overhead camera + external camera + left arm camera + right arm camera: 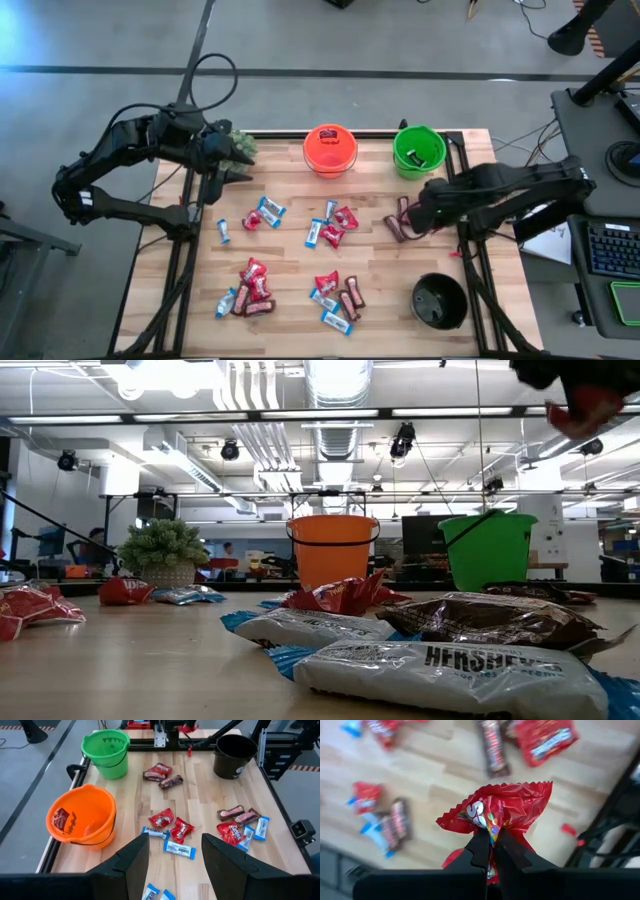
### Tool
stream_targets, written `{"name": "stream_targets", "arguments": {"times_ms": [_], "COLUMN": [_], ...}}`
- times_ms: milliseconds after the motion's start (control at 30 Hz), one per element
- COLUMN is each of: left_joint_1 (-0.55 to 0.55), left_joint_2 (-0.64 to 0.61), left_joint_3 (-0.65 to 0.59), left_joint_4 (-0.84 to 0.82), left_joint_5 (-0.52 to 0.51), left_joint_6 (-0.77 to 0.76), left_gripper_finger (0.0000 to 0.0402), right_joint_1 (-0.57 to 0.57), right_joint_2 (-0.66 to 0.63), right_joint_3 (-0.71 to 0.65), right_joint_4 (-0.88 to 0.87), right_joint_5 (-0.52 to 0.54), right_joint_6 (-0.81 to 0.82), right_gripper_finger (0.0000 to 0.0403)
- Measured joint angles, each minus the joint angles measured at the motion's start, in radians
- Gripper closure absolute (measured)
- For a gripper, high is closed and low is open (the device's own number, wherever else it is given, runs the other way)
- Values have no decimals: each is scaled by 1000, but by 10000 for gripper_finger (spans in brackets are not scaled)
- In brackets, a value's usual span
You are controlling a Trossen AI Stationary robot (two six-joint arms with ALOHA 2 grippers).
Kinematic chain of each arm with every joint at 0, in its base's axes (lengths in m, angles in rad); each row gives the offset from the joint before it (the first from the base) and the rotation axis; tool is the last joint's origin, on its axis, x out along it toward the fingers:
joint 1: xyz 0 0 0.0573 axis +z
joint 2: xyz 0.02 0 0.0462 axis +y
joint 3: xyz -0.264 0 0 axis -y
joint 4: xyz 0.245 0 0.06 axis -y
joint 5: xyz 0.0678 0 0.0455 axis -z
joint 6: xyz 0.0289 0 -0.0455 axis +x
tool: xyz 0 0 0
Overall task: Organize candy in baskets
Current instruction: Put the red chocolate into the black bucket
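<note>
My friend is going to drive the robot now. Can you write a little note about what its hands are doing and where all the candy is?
Right gripper: shut on a red packet, lifted near the table's right side.
Left gripper: open, empty, waiting by the plant.
Done: a red packet lies in the orange basket, a dark bar in the green basket.
Left: black basket looks empty; many sweets lie loose on the table.

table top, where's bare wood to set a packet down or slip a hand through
Bare wood lies between the orange basket and green basket, left of the black basket, and along the table's front edge. The middle is crowded with candy.
</note>
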Motion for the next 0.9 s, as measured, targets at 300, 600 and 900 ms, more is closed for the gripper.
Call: {"name": "stream_targets", "arguments": {"times_ms": [300,600,900], "left_joint_1": [0,0,0], "left_joint_2": [-1,-2,-1], "left_joint_3": [0,0,0], "left_joint_4": [-18,-19,-18], "left_joint_5": [0,0,0], "left_joint_6": [23,24,23], "left_gripper_finger": [237,237,237], "right_joint_1": [162,418,599], "right_joint_2": [5,83,172], "right_joint_3": [93,91,90], "right_joint_4": [-2,6,122], "right_joint_5": [-23,-23,-23], "right_joint_6": [163,385,545], "right_gripper_finger": [391,391,391]}}
